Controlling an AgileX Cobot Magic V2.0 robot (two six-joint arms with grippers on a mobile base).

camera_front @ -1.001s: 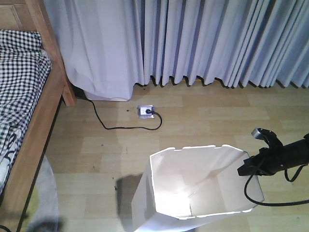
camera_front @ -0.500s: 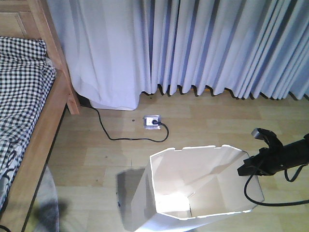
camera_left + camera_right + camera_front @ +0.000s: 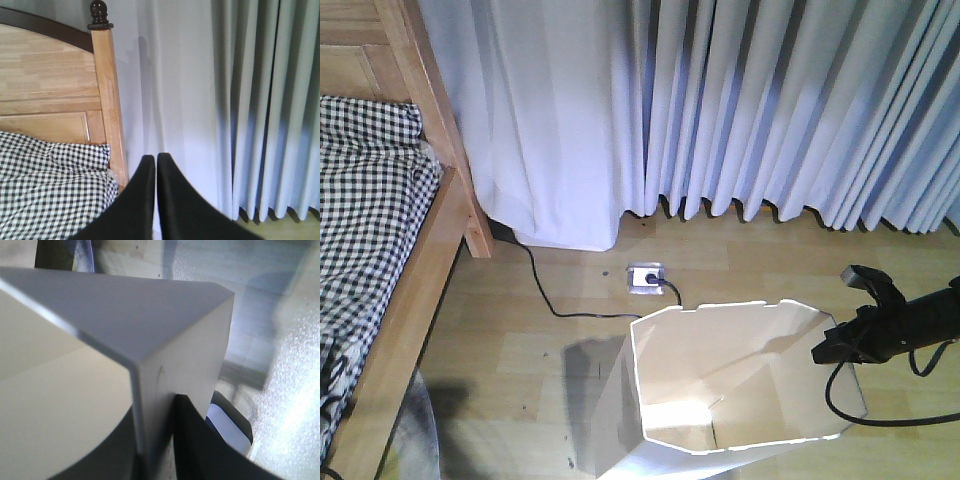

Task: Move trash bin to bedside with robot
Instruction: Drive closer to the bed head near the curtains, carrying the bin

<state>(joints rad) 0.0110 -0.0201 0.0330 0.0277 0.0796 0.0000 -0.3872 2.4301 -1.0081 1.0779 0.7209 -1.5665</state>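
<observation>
The white faceted trash bin [image 3: 720, 350] is held above the wood floor at the bottom middle of the front view, its cream inside showing. My right gripper [image 3: 827, 349] is shut on the bin's right rim; in the right wrist view the bin wall [image 3: 170, 335] sits between the black fingers [image 3: 200, 445]. The bedside, a wooden bed frame post [image 3: 442, 130] with checked bedding [image 3: 370, 200], is at the left, apart from the bin. My left gripper [image 3: 156, 159] is shut and empty, facing the bed post [image 3: 107, 100] and bedding [image 3: 50, 185].
Pale curtains [image 3: 770, 110] hang across the back wall. A floor socket [image 3: 647, 276] with a black cable [image 3: 545, 295] lies just beyond the bin. A black cable loop [image 3: 840, 405] hangs from my right arm beside the bin.
The socket, curtain hem and bed post have shifted down and right in the front view and look closer. The bin and my right gripper keep the same place in the view.
</observation>
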